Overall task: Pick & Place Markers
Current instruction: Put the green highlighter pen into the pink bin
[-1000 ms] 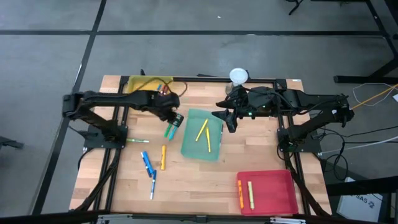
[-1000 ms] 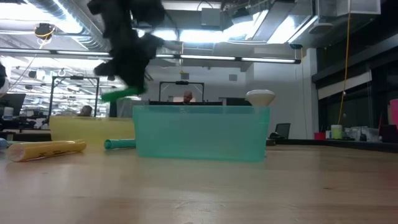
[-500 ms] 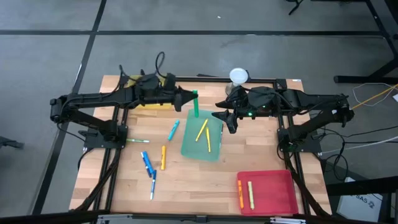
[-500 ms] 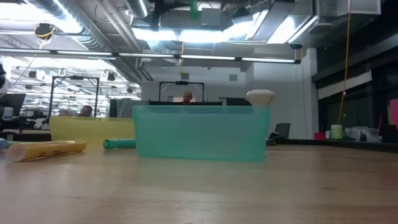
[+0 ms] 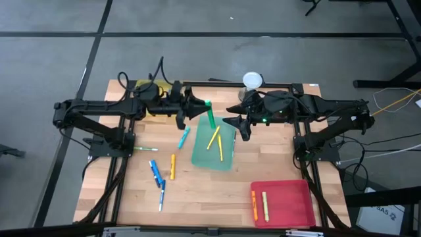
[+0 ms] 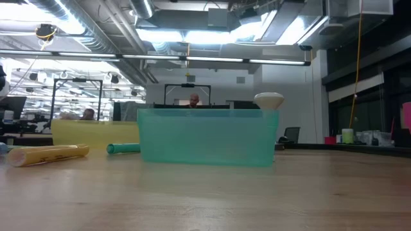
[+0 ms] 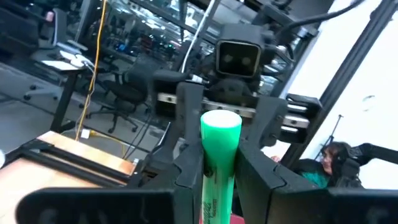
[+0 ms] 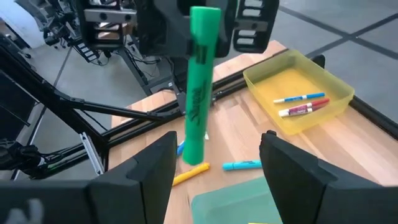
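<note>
The left gripper (image 5: 197, 108) is raised above the table's far side, by the far left corner of the green tray (image 5: 227, 158), its fingers (image 7: 186, 155) pinching a green marker (image 5: 209, 116) that sticks out over the tray's edge. In the right wrist view that marker (image 8: 199, 84) hangs upright in the air, clear of the wooden table (image 5: 197, 197). The right gripper (image 5: 242, 128) waits with fingers spread above the tray's far right corner, facing the left one. Two yellow markers (image 5: 216, 141) lie in the green tray. A teal marker (image 5: 183, 137) lies on the table just left of it, an orange one (image 5: 172, 166) and blue ones (image 5: 155, 174) nearer the front left. The red tray (image 5: 299, 210) at front right holds an orange and a yellow marker (image 5: 265, 205). The yellow tray (image 8: 323, 87) at the far left holds a blue-tipped and a red marker (image 8: 303, 109)
</note>
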